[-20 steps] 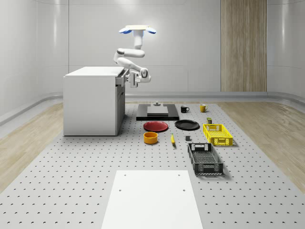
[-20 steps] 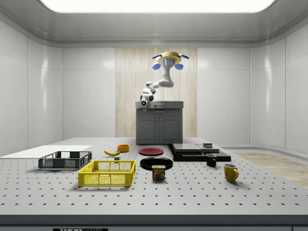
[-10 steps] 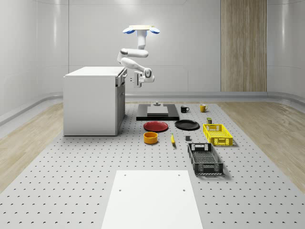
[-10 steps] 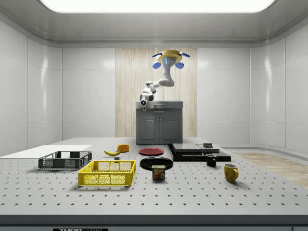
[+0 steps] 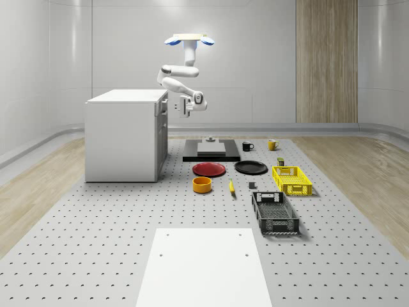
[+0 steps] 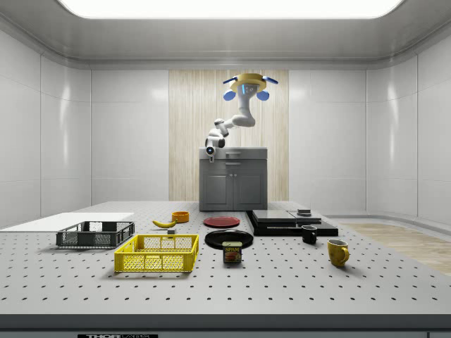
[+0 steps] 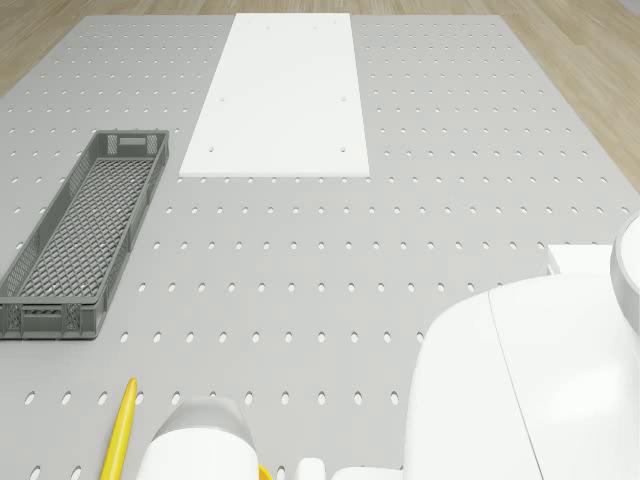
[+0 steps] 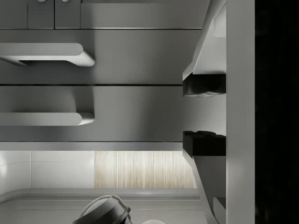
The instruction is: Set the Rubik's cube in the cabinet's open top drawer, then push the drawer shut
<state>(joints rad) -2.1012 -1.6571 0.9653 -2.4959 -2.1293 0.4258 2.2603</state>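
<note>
We hovered our drone (image 5: 189, 40) beside the grey cabinet's (image 5: 124, 134) drawer front. Our two-finger gripper (image 8: 204, 114) hung narrowly parted and empty, facing the top drawer (image 5: 161, 107), which looked shut. We couldn't see the Rubik's cube, presumably inside it.

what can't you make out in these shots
- inside of the top drawer: hidden behind its front, wrist view, so the cube's place cannot be told.
- small dark item beside the banana, whole-scene view: too small to identify.
- banana, drone view: cut by the edge.
</note>
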